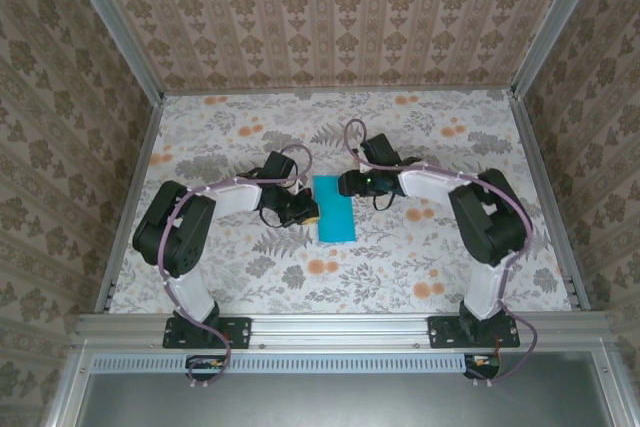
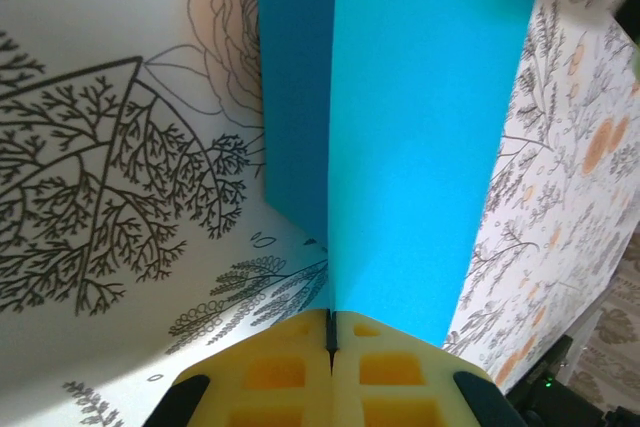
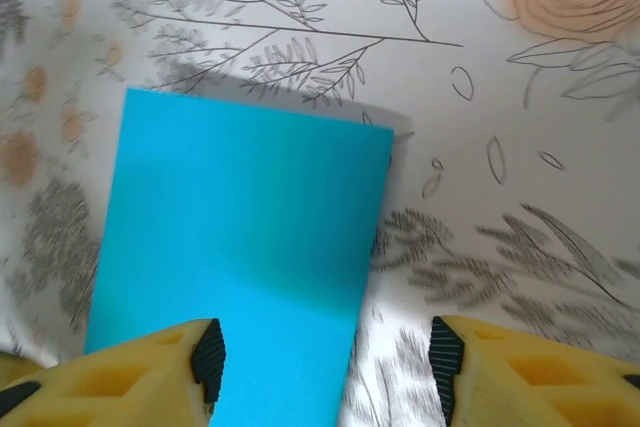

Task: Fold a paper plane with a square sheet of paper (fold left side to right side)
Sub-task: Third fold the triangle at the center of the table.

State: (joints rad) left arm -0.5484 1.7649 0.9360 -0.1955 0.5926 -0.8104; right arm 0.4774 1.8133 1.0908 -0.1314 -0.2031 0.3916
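The left pincer [image 2: 330,332] pinches the blue paper [image 2: 420,127] tight at its left edge. The right pincer [image 3: 325,352] gapes wide over it.

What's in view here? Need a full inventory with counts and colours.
sheet of paper: 1, turquoise-blue, folded to a rectangle, table centre between the grippers
table: 1, white floral cover, under everything
walls: 3, beige patterned, around the table
frame rail: 1, silver, near edge
arms: 2, black and white, based on the rail
left gripper: 1, yellow pads, shut on the sheet
right gripper: 1, yellow pads, open over the sheet
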